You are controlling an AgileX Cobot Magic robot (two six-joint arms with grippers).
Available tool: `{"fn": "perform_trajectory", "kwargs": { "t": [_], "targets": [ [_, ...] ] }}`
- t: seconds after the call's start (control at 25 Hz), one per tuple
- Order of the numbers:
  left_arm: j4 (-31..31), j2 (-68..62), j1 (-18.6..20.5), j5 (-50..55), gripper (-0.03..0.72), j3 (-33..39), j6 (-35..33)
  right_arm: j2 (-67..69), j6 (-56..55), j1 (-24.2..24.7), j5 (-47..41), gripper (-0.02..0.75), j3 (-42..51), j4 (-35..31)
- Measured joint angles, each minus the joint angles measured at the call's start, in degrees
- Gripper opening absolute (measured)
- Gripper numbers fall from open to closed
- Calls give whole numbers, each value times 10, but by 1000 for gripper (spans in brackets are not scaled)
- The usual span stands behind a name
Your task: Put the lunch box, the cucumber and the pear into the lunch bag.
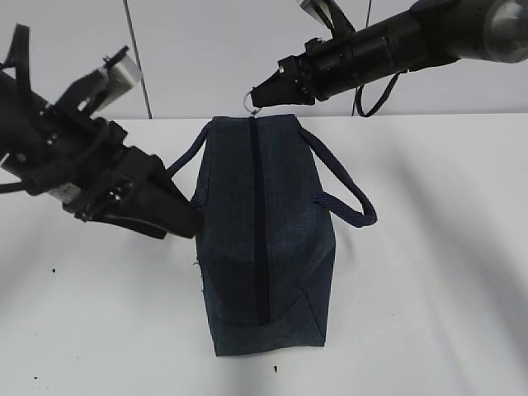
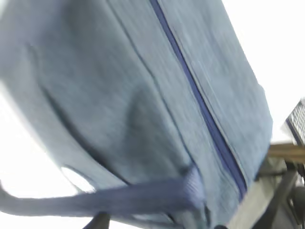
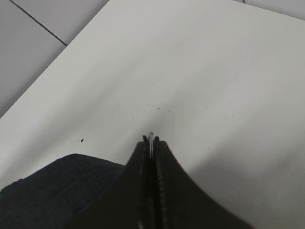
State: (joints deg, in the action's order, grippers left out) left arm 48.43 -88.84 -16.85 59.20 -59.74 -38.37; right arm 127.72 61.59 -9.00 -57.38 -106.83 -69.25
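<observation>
The lunch bag (image 1: 272, 247) is seen in dark navy, its fabric finely flecked like denim — a darker, near-black zipper line (image 1: 257, 223) is drawn straight down its top. Its loop handles (image 1: 342, 186) are shown in the same navy, ribbed in weave. In the left wrist view the bag (image 2: 119, 95) is washed to a paler blue, the zipper (image 2: 205, 109) a stronger blue. The ring pull (image 1: 250, 102) is silvery. Both grippers — left (image 1: 177, 216) and right (image 1: 268, 92) — are black. The table (image 1: 445, 289) is white, dotted with a few tiny dark specks.
</observation>
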Motion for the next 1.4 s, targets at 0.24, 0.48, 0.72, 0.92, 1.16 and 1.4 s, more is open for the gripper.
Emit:
{"fn": "perform_trajectory", "kwargs": {
  "t": [0.24, 0.48, 0.72, 0.92, 1.16, 1.4],
  "targets": [
    [45, 4, 33, -36, 395, -40, 1, 0, 0, 0, -1, 6, 0, 0],
    [77, -14, 34, -106, 395, -70, 1, 0, 0, 0, -4, 6, 0, 0],
    [83, -90, 34, -117, 395, -121, 6, 0, 0, 0, -4, 6, 0, 0],
    [92, -156, 34, -109, 395, -168, 17, 0, 0, 0, -4, 6, 0, 0],
    [103, -173, 34, -102, 269, -195, 17, 0, 0, 0, -4, 6, 0, 0],
    [105, -173, 34, -95, 120, -196, 18, 0, 0, 0, -4, 6, 0, 1]
  ]
}}
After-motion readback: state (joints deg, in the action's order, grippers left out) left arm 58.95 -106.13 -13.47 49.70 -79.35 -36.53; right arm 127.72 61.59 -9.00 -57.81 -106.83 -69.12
